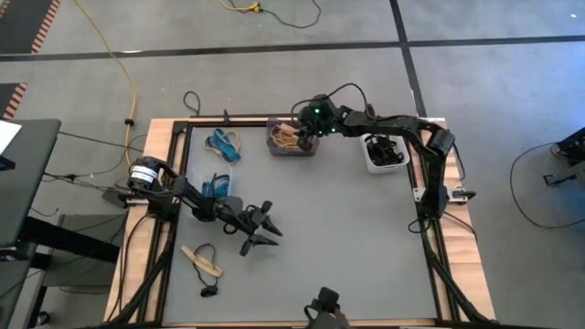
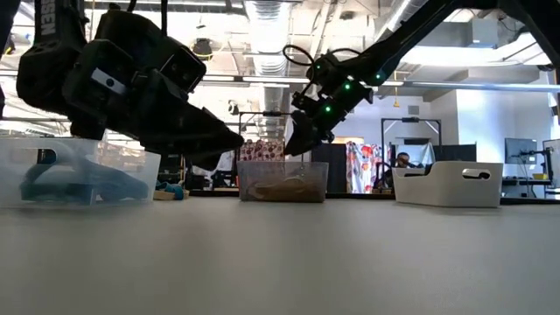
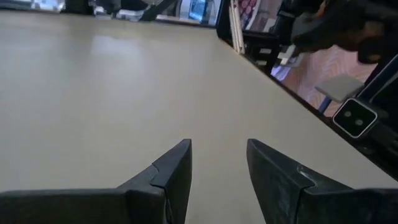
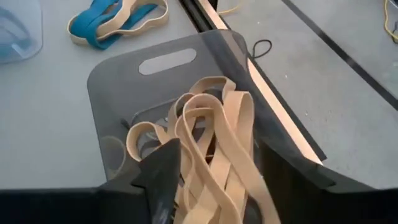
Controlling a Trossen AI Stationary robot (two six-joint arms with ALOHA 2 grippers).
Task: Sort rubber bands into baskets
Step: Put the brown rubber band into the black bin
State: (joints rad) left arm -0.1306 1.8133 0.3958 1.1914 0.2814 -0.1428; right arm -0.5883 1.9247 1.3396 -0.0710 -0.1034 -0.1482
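Taking the dark grey basket (image 1: pixel 292 139) at the counter's (image 1: pixel 347 238) far edge as landmark: the right arm's fingers (image 4: pixel 211 180) hang spread directly over it, with tan rubber bands (image 4: pixel 214 143) heaped inside, their loops running lengthwise away from the fingertips. The loose tan and black bands (image 1: pixel 203 262) lie well off, nearest the left fingers (image 1: pixel 265 228), which stand parted and empty.

floor: grey (image 1: pixel 494 100) | yellow cable (image 1: pixel 117 57) across it | ceiling: exposed ducts (image 2: pixel 267 22)
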